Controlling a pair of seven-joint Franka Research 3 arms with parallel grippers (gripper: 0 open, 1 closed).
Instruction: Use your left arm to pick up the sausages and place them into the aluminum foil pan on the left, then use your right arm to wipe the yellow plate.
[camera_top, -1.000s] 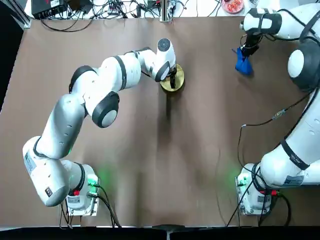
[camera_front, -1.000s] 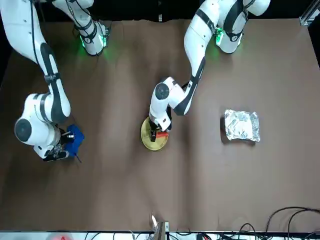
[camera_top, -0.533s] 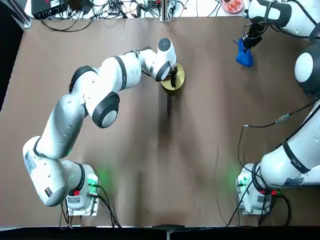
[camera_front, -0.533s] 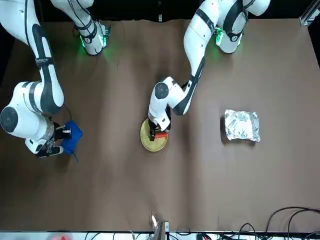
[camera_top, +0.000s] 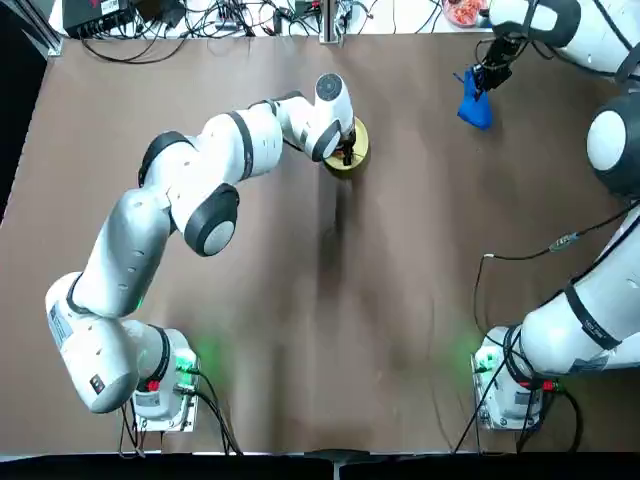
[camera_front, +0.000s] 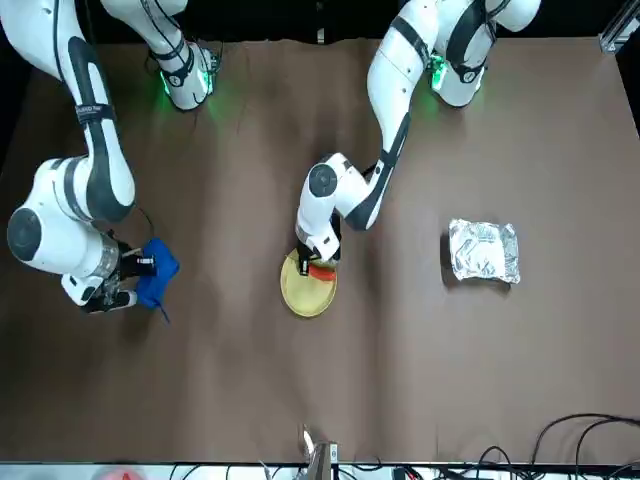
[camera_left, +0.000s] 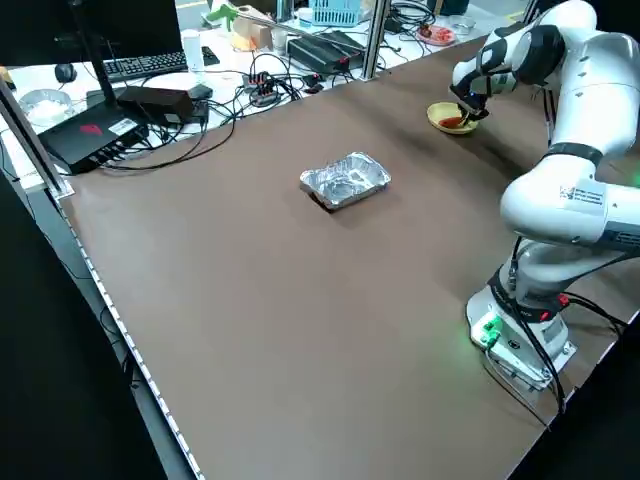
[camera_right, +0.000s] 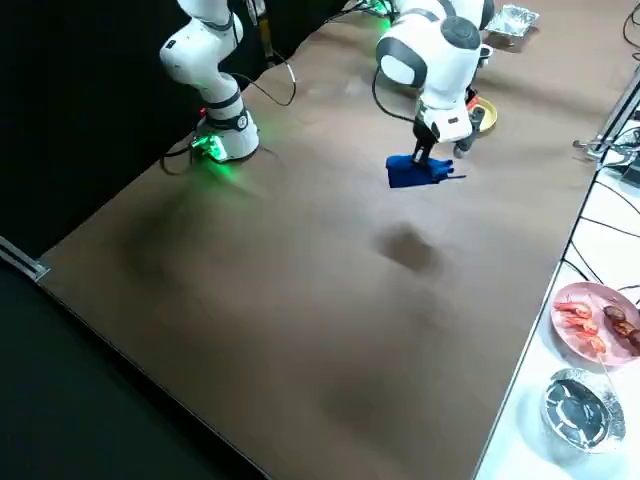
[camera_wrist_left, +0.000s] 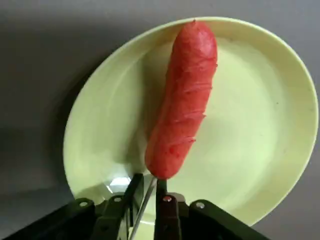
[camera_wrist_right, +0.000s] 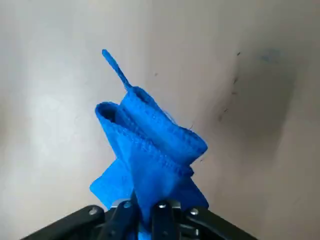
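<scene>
Sausage (camera_wrist_left: 182, 100) meets a thin metal rod (camera_wrist_left: 144, 206) clenched by the left gripper (camera_wrist_left: 149, 181) over the yellow plate (camera_wrist_left: 250, 130), apparently speared for transfer. Left of the plate waits the foil pan (camera_front: 484, 250); to its right, the right gripper (camera_wrist_right: 145, 206) grasps 1 blue cloth (camera_wrist_right: 152, 160), presumably for wiping.

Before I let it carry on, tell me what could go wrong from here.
The sausage meets the thin metal rod only at its near end, so it might swing or slip as the left gripper moves.

The foil pan sits well away from the plate, so a drop on the way could land on the table.

The cloth hangs loosely from the right gripper; wiping too soon might bump the left arm.
</scene>
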